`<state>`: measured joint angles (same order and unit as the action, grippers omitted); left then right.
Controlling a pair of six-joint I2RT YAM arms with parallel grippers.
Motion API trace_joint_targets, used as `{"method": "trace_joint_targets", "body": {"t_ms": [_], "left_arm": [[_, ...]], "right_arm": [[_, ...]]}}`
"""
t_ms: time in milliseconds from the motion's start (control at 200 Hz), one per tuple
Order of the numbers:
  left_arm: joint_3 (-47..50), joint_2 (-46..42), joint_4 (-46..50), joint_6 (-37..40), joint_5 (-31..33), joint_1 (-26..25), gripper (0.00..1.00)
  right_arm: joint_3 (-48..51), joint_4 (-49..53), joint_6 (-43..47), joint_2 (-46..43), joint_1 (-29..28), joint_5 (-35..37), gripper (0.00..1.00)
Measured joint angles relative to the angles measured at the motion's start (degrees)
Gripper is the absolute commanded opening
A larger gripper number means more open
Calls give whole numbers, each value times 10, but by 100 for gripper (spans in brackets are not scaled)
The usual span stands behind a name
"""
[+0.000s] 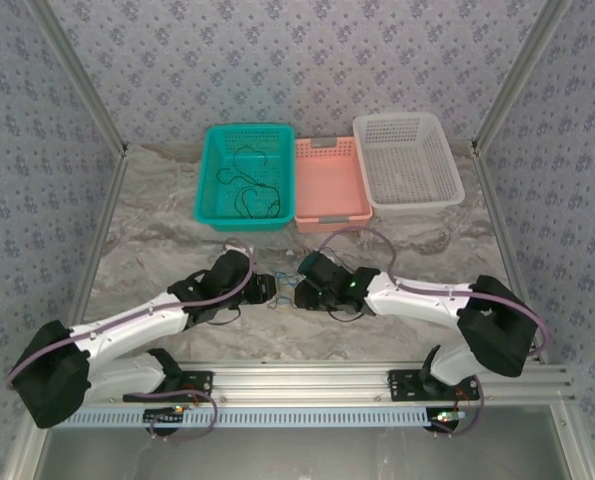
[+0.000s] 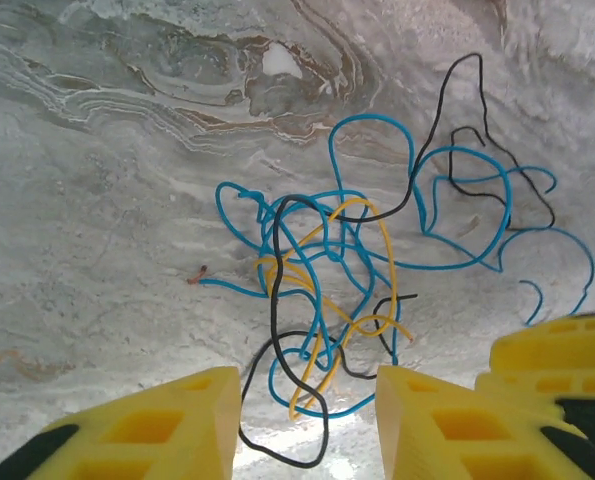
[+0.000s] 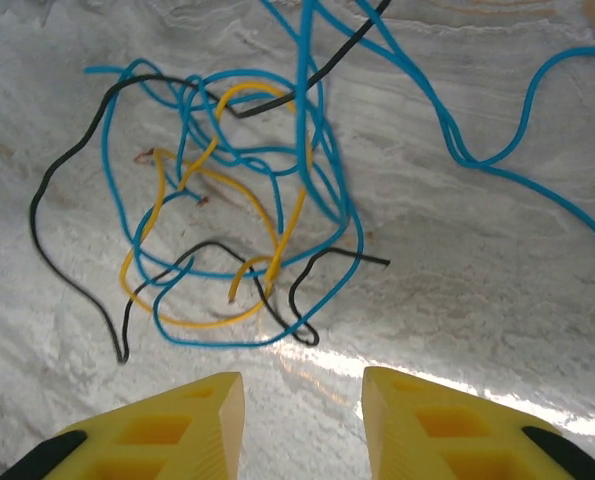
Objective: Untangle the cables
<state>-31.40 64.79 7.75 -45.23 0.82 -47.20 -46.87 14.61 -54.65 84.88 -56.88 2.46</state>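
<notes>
Arms reached low from the near rail, forearms angled inward, so the left gripper and right gripper faced each other over the marbled grey table. Both pairs of yellow fingers stood apart, clamping nothing. Between the grippers lay the tangle of thin blue, black and yellow cables, with one black strand trailing between the left fingers. Farther back sat a teal plastic basket holding loose black cables. A pink basket and a white mesh basket stood beside it.

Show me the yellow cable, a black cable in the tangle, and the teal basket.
yellow cable (image 2: 360, 201), left wrist view, top of its loop.
black cable (image 3: 33, 215), right wrist view, its left bend.
teal basket (image 1: 249, 127), top view, far rim.
</notes>
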Motion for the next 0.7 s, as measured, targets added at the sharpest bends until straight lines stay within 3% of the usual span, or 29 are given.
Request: {"method": "trace_joint_targets", "body": {"t_ms": [350,580,700], "left_arm": [[0,117,-55,-24,-10,22,41],[0,151,-97,-35,-16,26,23],[0,159,-105,-41,-16,26,12]], "right_arm": [[-33,-39,-69,68,-4,30,36],[-33,-81,-92,103,2,27,35],[-33,-90,-100,113,4,27,26]]}}
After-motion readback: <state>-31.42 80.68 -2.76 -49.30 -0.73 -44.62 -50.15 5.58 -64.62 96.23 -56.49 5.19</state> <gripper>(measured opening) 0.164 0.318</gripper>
